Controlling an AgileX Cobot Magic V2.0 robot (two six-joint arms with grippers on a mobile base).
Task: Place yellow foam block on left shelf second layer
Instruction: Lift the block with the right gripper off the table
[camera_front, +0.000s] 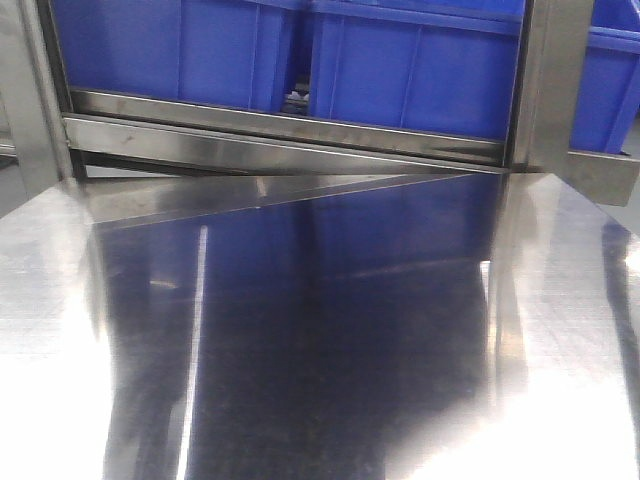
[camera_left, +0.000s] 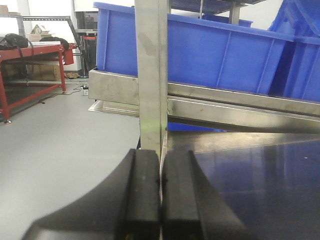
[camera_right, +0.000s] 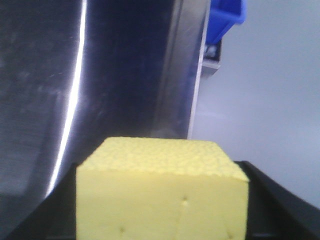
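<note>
The yellow foam block (camera_right: 162, 192) fills the bottom of the right wrist view, held between the two black fingers (camera_right: 272, 200) of my right gripper (camera_right: 162, 220), which is shut on it above the steel table near the table's right edge. My left gripper (camera_left: 160, 195) is shut and empty, its black pads pressed together, in front of a steel shelf post (camera_left: 150, 75). Neither gripper nor the block shows in the front view.
A shiny steel table (camera_front: 320, 340) fills the front view. Behind it a steel shelf rail (camera_front: 290, 125) carries large blue bins (camera_front: 420, 70), also in the left wrist view (camera_left: 220, 55). A red bench (camera_left: 30, 55) stands on the grey floor far left.
</note>
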